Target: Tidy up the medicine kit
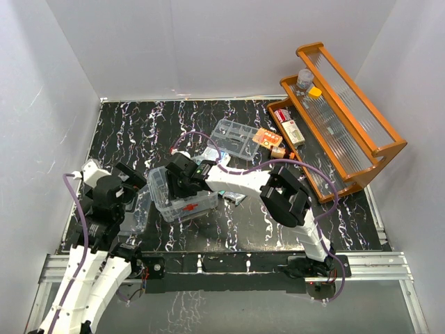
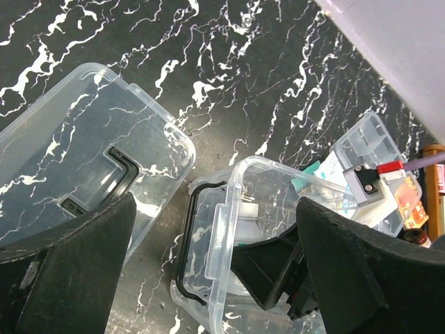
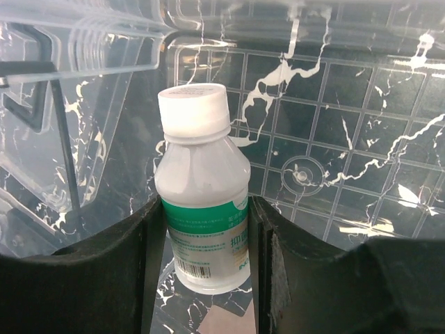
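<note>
Right gripper (image 3: 206, 223) is closed on the bottle (image 3: 201, 167) inside the kit (image 3: 361, 111). Left gripper (image 2: 215, 209) is wide open, empty. Kit is probably light, stiff and slick; hold by rim.

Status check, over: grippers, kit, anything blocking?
Left gripper open, empty. Right gripper shut on white-capped bottle, inside medicine kit. Lid off, lying beside kit; not blocking.

1. One medicine kit (image 1: 191, 207), a clear box
2. One clear lid (image 2: 76, 153) with a black handle
3. One white-capped bottle (image 3: 203, 202)
4. One clear compartment tray (image 1: 235, 138)
5. One orange packet (image 1: 267, 138) beside that tray
6. One wooden rack (image 1: 351, 97)
7. One black marbled table (image 1: 139, 132)
8. Two claws: the left claw (image 2: 208, 271) and the right claw (image 3: 205, 278)
</note>
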`<action>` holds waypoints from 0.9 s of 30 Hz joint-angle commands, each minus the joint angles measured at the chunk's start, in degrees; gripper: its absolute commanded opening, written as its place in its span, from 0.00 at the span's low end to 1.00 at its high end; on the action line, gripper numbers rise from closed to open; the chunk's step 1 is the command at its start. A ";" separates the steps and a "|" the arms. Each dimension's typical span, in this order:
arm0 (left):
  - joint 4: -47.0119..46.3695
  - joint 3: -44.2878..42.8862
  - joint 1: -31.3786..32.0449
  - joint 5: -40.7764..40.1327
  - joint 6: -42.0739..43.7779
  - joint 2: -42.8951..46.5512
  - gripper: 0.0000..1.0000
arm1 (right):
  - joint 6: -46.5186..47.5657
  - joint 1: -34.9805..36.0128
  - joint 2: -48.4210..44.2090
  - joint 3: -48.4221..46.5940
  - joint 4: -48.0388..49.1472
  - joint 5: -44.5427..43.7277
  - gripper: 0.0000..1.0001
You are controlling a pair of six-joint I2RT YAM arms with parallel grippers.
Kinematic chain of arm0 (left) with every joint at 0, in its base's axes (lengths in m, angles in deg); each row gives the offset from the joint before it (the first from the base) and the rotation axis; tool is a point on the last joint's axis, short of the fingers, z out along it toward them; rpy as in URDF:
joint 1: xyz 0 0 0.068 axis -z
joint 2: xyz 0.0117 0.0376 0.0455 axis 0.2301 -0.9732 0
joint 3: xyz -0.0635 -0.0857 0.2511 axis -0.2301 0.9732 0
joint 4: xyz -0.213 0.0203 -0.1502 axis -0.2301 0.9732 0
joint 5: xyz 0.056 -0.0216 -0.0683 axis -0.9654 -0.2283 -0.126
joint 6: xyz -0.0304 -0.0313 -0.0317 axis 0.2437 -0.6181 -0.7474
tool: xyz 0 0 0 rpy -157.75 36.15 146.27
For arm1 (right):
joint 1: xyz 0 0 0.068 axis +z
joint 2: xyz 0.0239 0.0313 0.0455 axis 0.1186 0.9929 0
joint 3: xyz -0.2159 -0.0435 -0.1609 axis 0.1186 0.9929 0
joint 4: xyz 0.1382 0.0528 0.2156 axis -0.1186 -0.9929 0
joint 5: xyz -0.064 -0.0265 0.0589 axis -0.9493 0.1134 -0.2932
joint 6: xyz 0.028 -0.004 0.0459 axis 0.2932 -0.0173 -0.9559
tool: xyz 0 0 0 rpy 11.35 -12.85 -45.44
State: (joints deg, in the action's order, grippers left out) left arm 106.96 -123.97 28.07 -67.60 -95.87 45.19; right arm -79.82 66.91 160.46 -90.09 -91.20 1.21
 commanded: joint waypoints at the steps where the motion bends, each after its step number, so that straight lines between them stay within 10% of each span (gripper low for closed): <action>1: 1.24 -3.38 0.26 -1.77 -1.14 -2.53 0.99 | -0.83 0.02 -1.12 -1.54 1.96 1.32 0.34; 27: -4.49 -13.49 0.23 -6.30 8.11 -5.73 0.99 | -6.10 0.02 1.27 -0.06 4.25 8.42 0.39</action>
State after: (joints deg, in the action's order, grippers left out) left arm 104.25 -134.00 28.07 -71.86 -90.82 40.21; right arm -84.39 66.91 160.85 -88.75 -88.56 7.49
